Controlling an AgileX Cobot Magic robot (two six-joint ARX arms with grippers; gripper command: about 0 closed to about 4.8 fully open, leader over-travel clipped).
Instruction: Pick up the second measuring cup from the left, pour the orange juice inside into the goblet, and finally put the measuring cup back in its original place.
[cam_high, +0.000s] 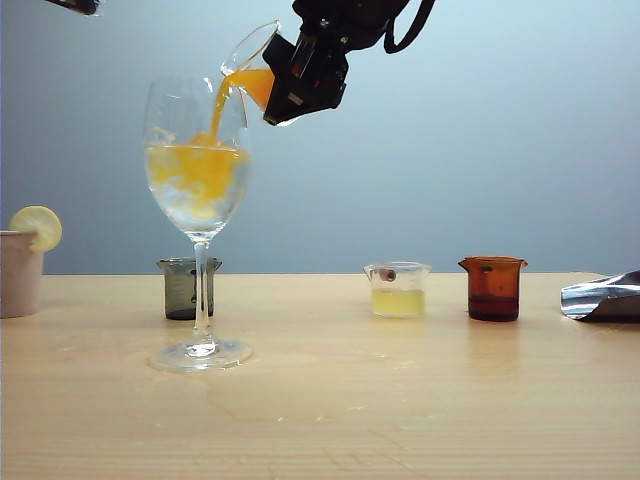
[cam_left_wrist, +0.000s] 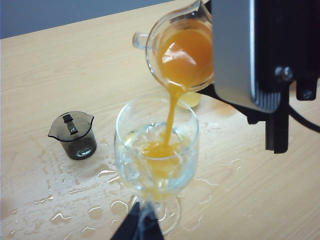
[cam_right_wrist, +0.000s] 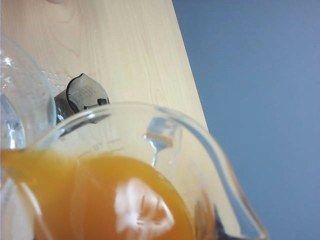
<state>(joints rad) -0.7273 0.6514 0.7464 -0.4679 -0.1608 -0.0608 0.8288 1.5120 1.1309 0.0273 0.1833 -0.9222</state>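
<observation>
Your right gripper (cam_high: 292, 85) holds the tilted measuring cup (cam_high: 252, 62) just above the goblet (cam_high: 197, 170) rim; directly below the fingers lies bare table (cam_high: 330, 400). The grey cup (cam_high: 186, 288) stands behind the goblet stem, the yellow-liquid cup (cam_high: 398, 290) and amber cup (cam_high: 493, 288) beyond the fingers' other side.

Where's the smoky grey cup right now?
The grey cup stands on the table, left of centre in the exterior view, just behind the goblet's stem.

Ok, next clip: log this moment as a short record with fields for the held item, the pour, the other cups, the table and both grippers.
held item: small clear measuring cup, tilted, in right gripper
pour: opaque orange juice streaming into tall clear stemmed goblet
goblet contents: clear liquid clouding orange
other cups: smoky grey cup behind goblet; clear cup with pale yellow liquid; amber cup
table: pale wood tabletop, wet around goblet foot
left gripper: well above table, state unclear
</observation>
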